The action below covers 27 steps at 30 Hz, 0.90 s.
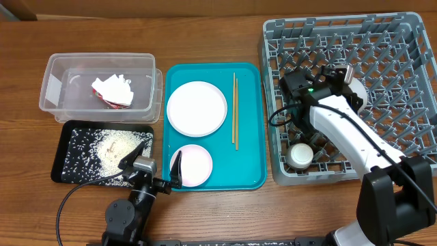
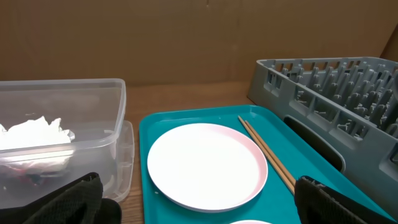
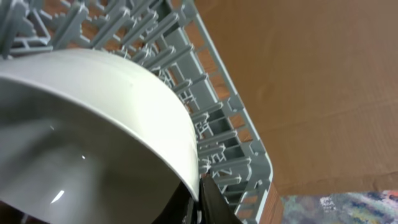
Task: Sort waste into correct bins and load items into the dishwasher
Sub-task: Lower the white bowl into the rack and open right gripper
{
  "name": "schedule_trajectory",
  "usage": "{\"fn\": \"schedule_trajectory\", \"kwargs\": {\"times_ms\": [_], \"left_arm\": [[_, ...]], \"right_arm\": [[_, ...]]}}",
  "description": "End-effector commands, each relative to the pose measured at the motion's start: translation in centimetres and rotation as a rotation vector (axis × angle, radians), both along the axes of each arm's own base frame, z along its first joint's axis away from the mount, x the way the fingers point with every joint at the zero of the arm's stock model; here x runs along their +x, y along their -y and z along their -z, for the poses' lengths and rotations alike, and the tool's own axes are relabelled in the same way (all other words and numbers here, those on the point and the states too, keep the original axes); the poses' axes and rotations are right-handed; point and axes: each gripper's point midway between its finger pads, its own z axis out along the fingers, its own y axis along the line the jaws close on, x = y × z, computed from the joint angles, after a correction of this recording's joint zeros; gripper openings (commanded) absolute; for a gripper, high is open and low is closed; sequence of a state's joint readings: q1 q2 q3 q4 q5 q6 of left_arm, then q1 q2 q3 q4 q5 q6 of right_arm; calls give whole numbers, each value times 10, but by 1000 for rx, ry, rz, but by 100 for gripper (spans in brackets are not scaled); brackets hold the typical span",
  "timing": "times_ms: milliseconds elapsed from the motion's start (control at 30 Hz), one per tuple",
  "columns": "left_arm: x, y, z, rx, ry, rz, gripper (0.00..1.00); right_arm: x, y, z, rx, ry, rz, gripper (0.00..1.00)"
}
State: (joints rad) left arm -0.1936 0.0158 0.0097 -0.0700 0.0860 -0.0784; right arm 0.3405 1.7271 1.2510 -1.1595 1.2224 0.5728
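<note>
Wooden tabletop (image 1: 205,27), right side: the right gripper (image 3: 198,200) was closed on the rim of the shiny round white bowl (image 3: 93,124) among the pegs of the square grey plastic dish rack (image 1: 410,41), mid-loading. The next move likely called for seating it, then letting go. The left gripper (image 1: 157,161) gaped empty.

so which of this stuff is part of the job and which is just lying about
Job: clear plastic tub, crumpled white paper, shallow black tray, white rice grains, round pale plate, small pink bowl, thin wooden chopsticks, small white cup, pale shiny bowl, grey plastic dish rack.
Lying about: teal serving tray, wooden table.
</note>
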Motion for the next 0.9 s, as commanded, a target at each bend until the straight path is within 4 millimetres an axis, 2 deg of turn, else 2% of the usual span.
{"fn": "schedule_trajectory", "kwargs": {"times_ms": [0, 67, 267, 700, 867], "left_arm": [[0, -1, 0, -15, 1, -4, 100], [0, -1, 0, -15, 1, -5, 100], [0, -1, 0, -15, 2, -5, 100], [0, -1, 0, -15, 1, -4, 100], [0, -1, 0, -15, 2, -4, 100]], "right_arm": [[7, 5, -20, -105, 80, 3, 5], [12, 8, -25, -133, 88, 1, 5], [27, 12, -24, -130, 54, -16, 5], [18, 9, 3, -73, -21, -38, 4], [15, 5, 5, -75, -47, -53, 4]]}}
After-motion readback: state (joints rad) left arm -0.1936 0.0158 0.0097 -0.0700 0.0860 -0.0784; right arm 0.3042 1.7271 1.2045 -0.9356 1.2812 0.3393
